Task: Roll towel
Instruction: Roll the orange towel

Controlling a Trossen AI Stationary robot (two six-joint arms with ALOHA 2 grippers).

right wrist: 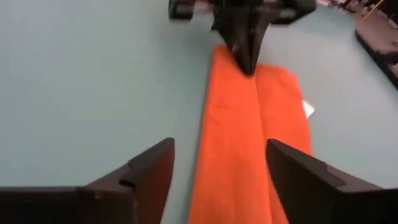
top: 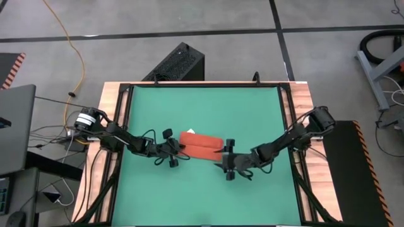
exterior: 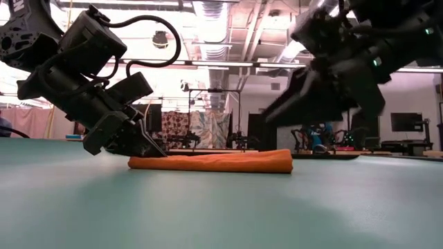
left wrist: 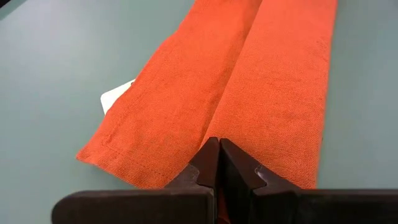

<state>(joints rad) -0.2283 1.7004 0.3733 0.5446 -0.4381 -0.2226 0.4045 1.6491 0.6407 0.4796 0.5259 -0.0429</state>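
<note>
Left gripper [left wrist: 219, 163] clenched, pinning towel [top: 202, 145] end at table [top: 252, 107] centre as anchor; right gripper [right wrist: 221, 165] released, straddling opposite end for rolling.

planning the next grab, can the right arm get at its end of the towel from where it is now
Probably yes: the right gripper is open just off the near end of the towel, nothing between them. The left gripper, shut, presses the far end.

Bright, even overhead light; ceiling lamps [exterior: 208, 17] glare, foreground blurred.
</note>
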